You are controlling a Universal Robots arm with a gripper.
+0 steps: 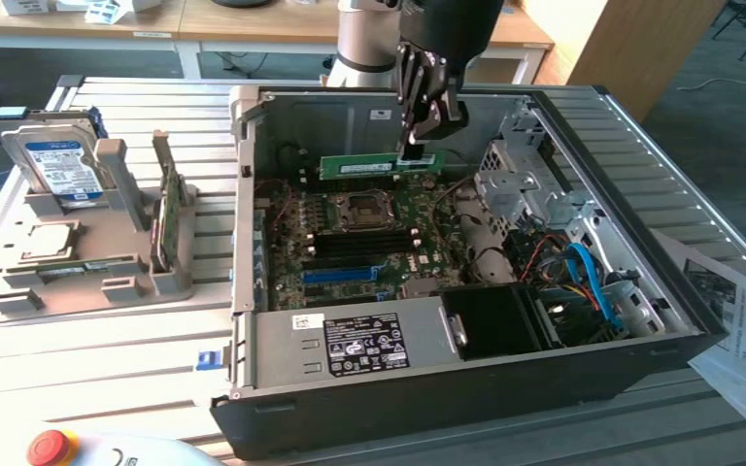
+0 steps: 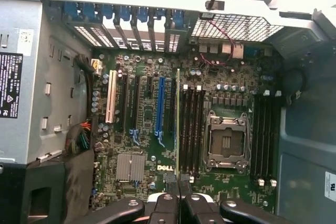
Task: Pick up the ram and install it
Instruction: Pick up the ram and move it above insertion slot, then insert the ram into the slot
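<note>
Exterior view: gripper (image 1: 416, 148) is clamped on one end of the ram (image 1: 373, 166), which hangs at 12 o'clock from the socket (image 1: 360, 209). Held off-centre, it may tilt and miss a slot (image 2: 191, 129).

Clear room above motherboard (image 1: 406, 231), drive cage (image 1: 519, 180) alongside.

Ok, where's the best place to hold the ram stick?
By its upper long edge, from above, pinching the two flat faces. The gripper is shut on the ram that way now, toward one end. The stick hangs on edge over the motherboard, so its lower edge is left free.
</note>
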